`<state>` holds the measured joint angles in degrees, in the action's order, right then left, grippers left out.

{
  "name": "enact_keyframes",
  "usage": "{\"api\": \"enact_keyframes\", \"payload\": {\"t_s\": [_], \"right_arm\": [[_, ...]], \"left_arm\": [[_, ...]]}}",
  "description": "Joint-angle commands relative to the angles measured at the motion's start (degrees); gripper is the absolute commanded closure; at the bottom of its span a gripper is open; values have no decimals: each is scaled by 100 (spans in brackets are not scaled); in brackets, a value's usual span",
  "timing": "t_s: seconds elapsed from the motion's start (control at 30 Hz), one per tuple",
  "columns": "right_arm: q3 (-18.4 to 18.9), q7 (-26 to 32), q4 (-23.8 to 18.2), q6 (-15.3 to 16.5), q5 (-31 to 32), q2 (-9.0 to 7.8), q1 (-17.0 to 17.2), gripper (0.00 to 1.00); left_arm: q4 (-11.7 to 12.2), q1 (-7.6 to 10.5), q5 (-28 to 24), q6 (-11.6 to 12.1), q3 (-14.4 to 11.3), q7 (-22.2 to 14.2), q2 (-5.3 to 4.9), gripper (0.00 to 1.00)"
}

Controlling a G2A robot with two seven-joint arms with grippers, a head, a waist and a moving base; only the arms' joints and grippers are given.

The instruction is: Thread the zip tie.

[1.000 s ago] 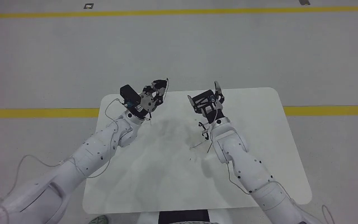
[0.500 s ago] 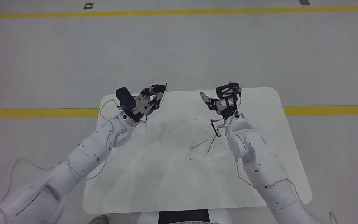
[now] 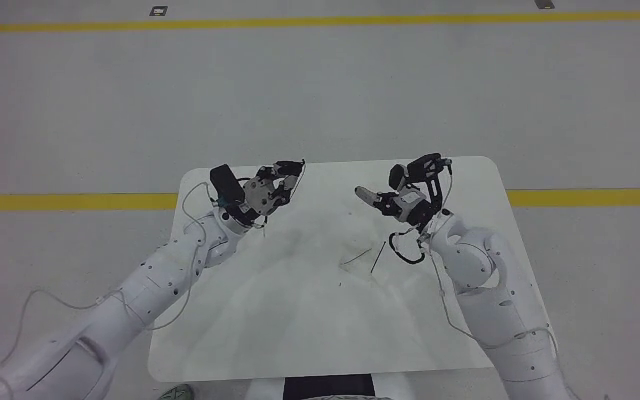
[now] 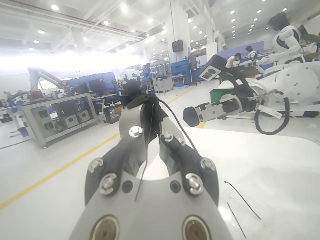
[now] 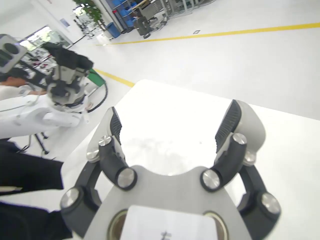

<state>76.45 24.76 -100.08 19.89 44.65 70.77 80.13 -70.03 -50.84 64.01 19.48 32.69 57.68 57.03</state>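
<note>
Left claw (image 4: 149, 104) pinches zip tie (image 4: 143, 169); right claw (image 5: 173, 108) gapes wide above table (image 5: 275, 141).

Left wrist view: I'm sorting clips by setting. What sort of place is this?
Likely an industrial robotics workshop or factory hall: a high ceiling with rows of lights, framed workbenches holding equipment, and yellow floor lines.

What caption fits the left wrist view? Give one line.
Left tool shut on a black zip tie, open right tool opposite, above the white table.
</note>
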Motion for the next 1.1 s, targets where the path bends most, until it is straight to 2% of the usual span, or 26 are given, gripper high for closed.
{"api": "enact_keyframes", "payload": {"t_s": [0.0, 0.2, 0.3, 0.4, 0.5, 0.6, 0.73, 1.0, 1.07], "right_arm": [[-1, -13, 4, -41, 13, 1, -3, 0], [-1, -13, 4, -41, 13, 1, -3, 0], [108, -182, -20, -49, -26, -10, 51, 0], [394, -314, -102, -41, -633, -53, 195, 0], [676, -348, -155, -41, -1352, -101, 317, 0], [829, -304, -226, -41, -1835, -144, 364, 0], [841, -222, -385, -41, -2139, -195, 395, 0], [841, -222, -385, -41, -2139, -195, 395, 0], [841, -222, -385, -41, -2139, -195, 395, 0]], "left_arm": [[-15, 15, 30, 0, -25, 16, -10, 100], [-15, 15, 30, 0, -25, 16, -10, 100], [-279, -159, -279, 0, -20, -100, -10, 100], [-450, -274, -263, 0, -88, -13, -81, 100], [-683, -357, -496, 0, -211, 184, -160, 100], [-852, -309, -517, 0, -356, 248, -255, 100], [-993, -216, -605, 0, -474, 339, -356, 100], [-983, -200, -584, 0, -467, 351, -364, 100], [-1159, -228, -628, 0, -450, 245, -353, 100]]}}
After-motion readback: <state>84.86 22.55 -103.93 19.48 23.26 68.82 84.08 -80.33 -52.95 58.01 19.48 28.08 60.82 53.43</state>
